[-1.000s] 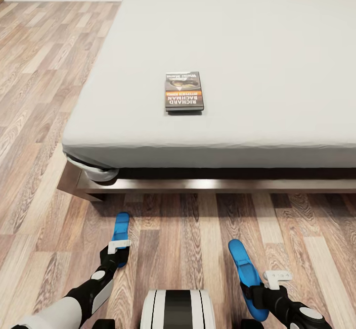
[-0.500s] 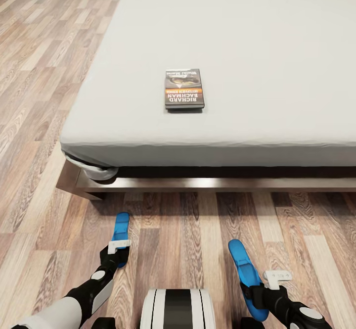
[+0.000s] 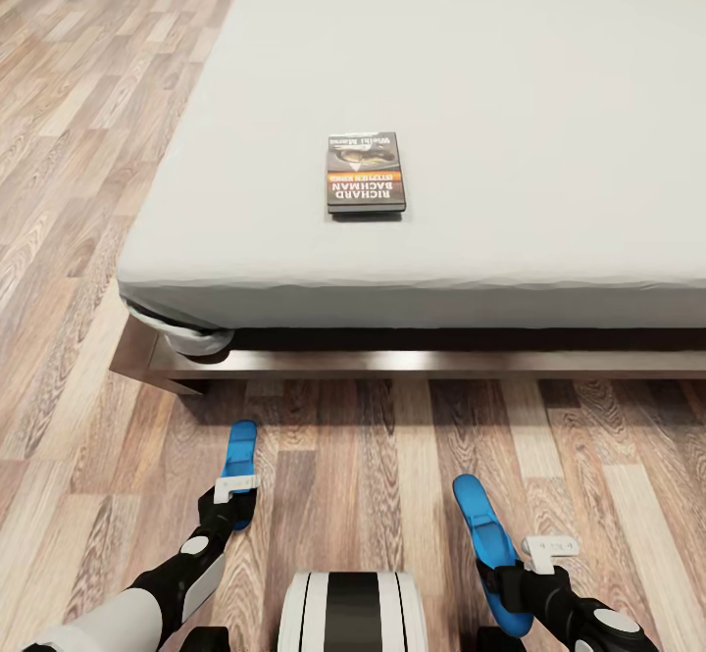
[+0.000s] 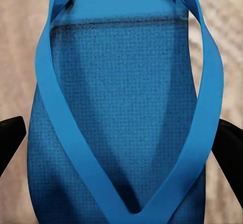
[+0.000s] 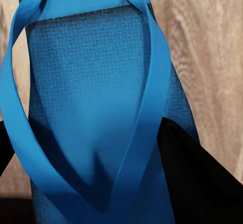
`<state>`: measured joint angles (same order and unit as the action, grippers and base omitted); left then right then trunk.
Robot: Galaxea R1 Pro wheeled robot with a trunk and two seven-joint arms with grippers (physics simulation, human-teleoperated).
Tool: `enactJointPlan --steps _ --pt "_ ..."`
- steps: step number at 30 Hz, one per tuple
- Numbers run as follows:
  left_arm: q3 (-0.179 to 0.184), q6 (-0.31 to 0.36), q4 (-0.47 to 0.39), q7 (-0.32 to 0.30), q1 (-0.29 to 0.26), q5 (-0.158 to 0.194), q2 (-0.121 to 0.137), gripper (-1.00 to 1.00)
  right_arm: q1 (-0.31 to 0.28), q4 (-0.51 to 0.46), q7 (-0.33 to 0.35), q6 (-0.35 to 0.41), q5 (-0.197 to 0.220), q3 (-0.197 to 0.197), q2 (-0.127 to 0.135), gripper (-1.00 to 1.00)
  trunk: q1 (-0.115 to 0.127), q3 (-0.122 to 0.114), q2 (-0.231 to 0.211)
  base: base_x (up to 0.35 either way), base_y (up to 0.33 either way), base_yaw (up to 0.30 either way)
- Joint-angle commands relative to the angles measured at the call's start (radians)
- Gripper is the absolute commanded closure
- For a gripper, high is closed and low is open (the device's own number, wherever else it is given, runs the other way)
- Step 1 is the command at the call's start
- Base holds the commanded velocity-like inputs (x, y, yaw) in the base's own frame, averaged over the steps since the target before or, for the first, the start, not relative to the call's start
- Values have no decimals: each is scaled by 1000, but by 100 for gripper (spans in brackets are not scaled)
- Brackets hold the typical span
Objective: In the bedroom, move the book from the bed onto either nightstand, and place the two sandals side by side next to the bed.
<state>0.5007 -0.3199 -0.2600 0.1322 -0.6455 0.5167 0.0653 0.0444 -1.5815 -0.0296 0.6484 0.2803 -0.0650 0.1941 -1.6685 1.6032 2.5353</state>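
I am gripping one sandal [image 3: 238,458] in my left gripper [image 3: 233,507] and the other sandal [image 3: 484,534] in my right gripper [image 3: 515,574], both clamped, ready for pairing beside the bed [image 3: 471,270]; the book [image 3: 365,173] is lying ahead on the mattress.

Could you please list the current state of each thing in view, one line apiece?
Book: closed, lying flat on the bed.
Left sandal: held in the left gripper, above the floor.
Right sandal: held in the right gripper, above the floor.

book [image 3: 365,173] on bed [image 3: 549,93]; pincers gripping sandals
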Motion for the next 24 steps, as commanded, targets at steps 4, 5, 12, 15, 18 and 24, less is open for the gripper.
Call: enactJointPlan --steps 4,5,12,15,18,24 --pt "9 -3 -1 7 0 3 1 100 0 -2 -6 4 6 -1 1 100 0 0 0 0 0 0" --pt "9 -3 -1 7 0 3 1 100 0 -2 -6 4 6 -1 1 100 0 0 0 0 0 0" --pt "9 -3 -1 7 0 3 1 100 0 -2 -6 4 5 -1 1 100 0 0 0 0 0 0" --pt "9 -3 -1 7 0 3 1 100 0 -1 -6 4 5 -1 1 100 0 0 0 0 0 0" --pt "9 -3 -1 7 0 3 1 100 0 -1 -6 4 5 -1 1 100 0 0 0 0 0 0" --pt "9 -7 -1 7 0 3 1 100 0 -2 -6 4 5 -1 1 100 0 0 0 0 0 0"
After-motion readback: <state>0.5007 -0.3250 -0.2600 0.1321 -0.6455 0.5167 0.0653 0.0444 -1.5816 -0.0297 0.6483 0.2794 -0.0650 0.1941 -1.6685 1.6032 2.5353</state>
